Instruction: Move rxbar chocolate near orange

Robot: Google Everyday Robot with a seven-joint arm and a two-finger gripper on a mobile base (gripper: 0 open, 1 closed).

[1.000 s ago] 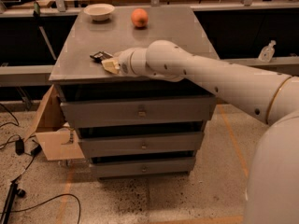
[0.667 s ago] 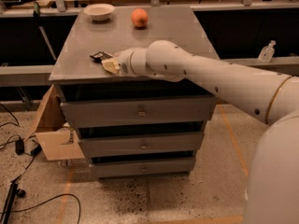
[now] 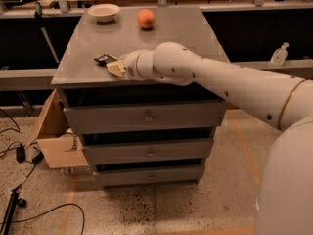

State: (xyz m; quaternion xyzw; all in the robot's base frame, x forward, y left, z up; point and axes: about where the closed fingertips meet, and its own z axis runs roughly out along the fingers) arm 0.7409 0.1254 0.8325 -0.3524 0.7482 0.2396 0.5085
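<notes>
gripper [image 3: 115, 68] by rxbar choc [image 3: 103, 58]

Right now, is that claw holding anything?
Gripper: at the rxbar chocolate, front-left of the cabinet top; whether it holds it cannot be told.

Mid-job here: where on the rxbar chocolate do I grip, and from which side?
Grip the rxbar chocolate across its narrow width, about mid-length, coming from the right, nearly level. It lies flat on the cabinet top near the front-left edge, so its low sides probably offer little to catch. The gripper sits right at its near-right end.
</notes>
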